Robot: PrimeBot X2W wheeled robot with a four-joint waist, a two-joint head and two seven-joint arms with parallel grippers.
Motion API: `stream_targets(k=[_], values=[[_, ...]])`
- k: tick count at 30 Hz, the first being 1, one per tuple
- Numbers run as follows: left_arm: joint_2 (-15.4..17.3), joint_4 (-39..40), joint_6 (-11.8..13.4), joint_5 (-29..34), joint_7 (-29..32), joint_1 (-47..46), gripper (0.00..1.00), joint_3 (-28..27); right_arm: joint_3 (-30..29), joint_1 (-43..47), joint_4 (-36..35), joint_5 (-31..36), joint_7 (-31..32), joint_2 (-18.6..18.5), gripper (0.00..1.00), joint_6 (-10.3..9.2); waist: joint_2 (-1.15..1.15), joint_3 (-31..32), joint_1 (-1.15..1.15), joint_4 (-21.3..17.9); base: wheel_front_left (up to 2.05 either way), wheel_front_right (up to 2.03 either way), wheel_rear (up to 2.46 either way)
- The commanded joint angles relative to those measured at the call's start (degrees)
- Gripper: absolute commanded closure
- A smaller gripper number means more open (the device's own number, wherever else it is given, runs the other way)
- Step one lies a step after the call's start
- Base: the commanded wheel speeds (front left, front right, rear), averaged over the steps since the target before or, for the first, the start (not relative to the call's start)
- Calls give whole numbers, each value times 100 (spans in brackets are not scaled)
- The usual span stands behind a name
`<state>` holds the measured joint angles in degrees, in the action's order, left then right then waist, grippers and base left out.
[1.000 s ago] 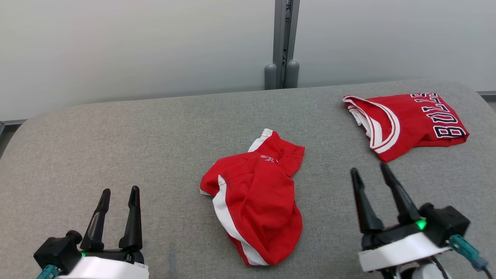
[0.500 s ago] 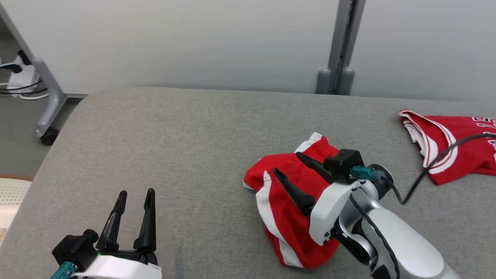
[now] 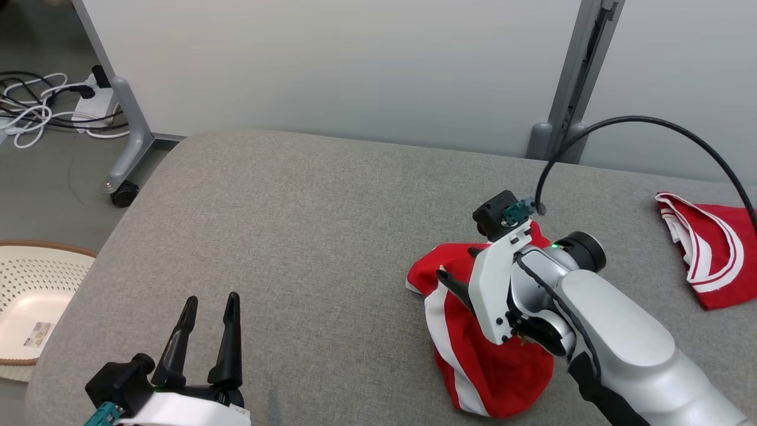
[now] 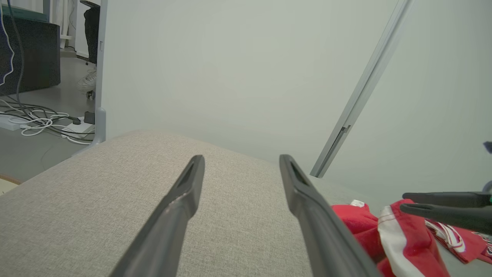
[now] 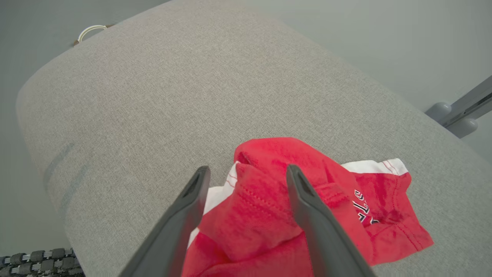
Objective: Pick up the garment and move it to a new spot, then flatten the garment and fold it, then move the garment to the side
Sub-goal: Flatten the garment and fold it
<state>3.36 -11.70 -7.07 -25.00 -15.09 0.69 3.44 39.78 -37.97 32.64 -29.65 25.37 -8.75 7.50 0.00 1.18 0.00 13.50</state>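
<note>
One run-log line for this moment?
stage: pre-grasp | right gripper: jaws open over raised fold of crumpled red garment, no grip | left gripper: jaws open, empty, over table | red jersey: far right

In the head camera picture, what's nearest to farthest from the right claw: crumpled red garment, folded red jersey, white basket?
1. Crumpled red garment, directly under the right gripper.
2. Folded red jersey, to its right on the table.
3. White basket, far left, off the table.

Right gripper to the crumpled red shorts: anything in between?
Nothing visible. The open right gripper is right at the red shorts, with a raised fold between its fingers. The other red jersey lies apart, further right on the table.
</note>
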Motion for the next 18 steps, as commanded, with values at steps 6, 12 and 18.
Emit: stream_targets(k=[6,12,18], values=[[0,-26,-35,37,-9,-122,0,-10,103,-323,274,31,360,33,0,-1,0,-63,0,13,0,0,0],[-12,-49,-43,7,-9,-136,0,-23,302,-381,635,-141,620,45,11,-1,0,-114,0,44,0,0,0],[-18,-49,-49,86,-9,-91,0,-95,513,-478,481,-311,401,-169,100,-1,0,-81,0,-81,0,0,0]])
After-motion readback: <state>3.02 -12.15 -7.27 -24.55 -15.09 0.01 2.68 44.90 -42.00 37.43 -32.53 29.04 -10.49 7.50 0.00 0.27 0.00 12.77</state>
